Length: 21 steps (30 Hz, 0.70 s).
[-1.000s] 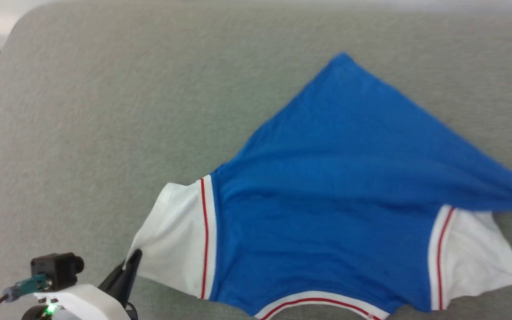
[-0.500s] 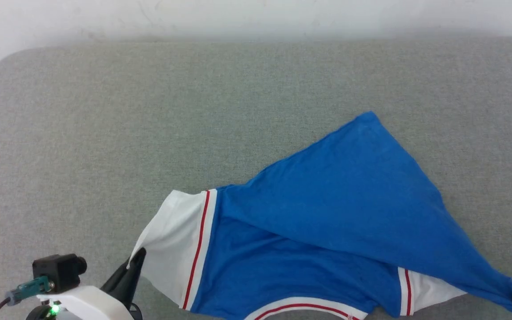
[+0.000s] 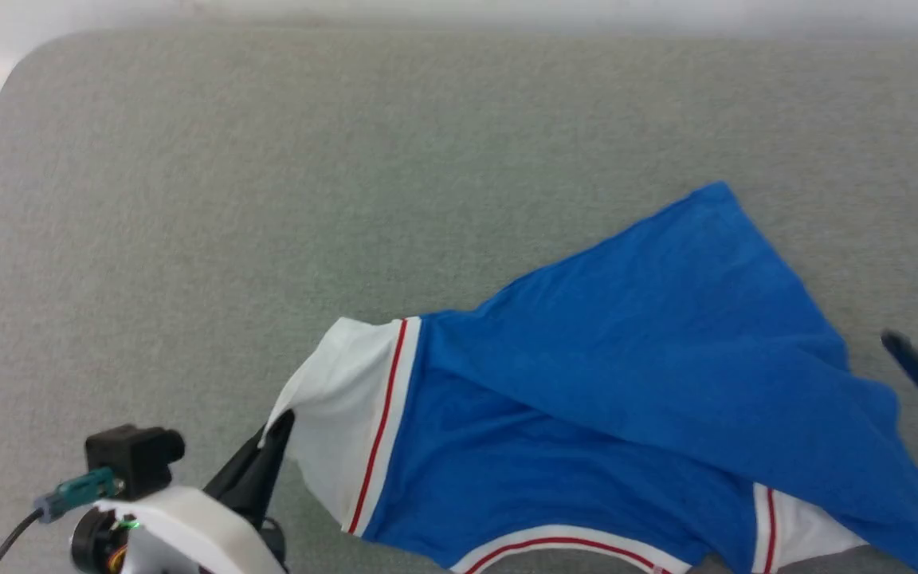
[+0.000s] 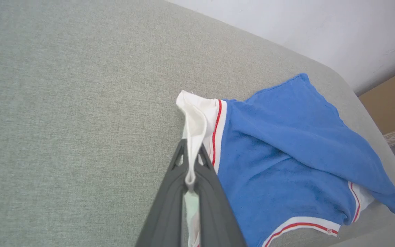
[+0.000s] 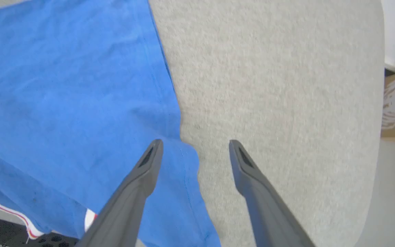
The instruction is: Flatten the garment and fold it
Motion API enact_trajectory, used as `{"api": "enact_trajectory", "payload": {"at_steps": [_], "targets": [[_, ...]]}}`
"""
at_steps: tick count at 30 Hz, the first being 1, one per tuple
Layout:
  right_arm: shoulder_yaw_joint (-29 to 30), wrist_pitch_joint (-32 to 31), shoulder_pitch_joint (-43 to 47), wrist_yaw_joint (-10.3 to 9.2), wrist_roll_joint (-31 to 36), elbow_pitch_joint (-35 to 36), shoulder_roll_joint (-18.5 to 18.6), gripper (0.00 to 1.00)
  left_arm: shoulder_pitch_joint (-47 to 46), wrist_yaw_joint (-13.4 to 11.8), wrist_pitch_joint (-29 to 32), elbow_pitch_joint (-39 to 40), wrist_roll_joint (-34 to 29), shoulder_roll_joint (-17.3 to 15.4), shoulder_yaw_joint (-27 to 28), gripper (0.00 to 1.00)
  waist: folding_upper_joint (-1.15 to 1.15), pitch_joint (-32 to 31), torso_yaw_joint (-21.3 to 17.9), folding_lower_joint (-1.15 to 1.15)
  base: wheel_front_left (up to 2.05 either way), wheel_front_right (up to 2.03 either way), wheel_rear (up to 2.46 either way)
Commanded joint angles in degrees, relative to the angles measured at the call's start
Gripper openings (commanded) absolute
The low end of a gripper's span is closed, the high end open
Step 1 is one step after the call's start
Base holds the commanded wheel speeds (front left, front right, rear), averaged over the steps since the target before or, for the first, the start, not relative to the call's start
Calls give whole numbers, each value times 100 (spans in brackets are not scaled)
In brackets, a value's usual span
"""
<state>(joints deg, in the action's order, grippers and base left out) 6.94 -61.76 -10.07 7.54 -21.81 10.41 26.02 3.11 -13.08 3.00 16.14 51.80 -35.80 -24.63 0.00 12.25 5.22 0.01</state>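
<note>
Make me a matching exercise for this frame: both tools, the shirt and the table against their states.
1 left tool
2 right tool
3 shirt
4 table

A grey, cloth-covered
B open, gripping nothing
C shut on the white sleeve
D blue part folded over slantwise

Pairs: 1-C, 2-B, 3-D, 4-A

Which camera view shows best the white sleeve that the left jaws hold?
The left wrist view: the white sleeve is close, and its edge sits pinched between the shut left jaws. The head view shows the sleeve whole but smaller, the pinch partly hidden. The right wrist view shows the blue body of the shirt.
</note>
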Motion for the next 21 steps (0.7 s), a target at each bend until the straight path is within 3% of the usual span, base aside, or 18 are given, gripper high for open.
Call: {"api": "enact_trajectory", "payload": {"at_steps": [1, 13, 21], "targets": [[-149, -4, -354, -5, -10, -1, 38, 100, -155, 72, -24, 62, -89, 66, -55, 0, 0, 315, 303, -1, 0, 0, 0], [-1259, -355, -2695, -5, 376, -1474, 156, 100, -705, 248, 9, -149, -249, 584, -533, 0, 0, 1311, 1124, -1, 0, 0, 0], [-1634, -286, -3244, -5, 696, -2530, 340, 100, -1002, 502, -98, -522, -263, 999, -829, 0, 0, 1583, 1437, -1, 0, 0, 0]]}}
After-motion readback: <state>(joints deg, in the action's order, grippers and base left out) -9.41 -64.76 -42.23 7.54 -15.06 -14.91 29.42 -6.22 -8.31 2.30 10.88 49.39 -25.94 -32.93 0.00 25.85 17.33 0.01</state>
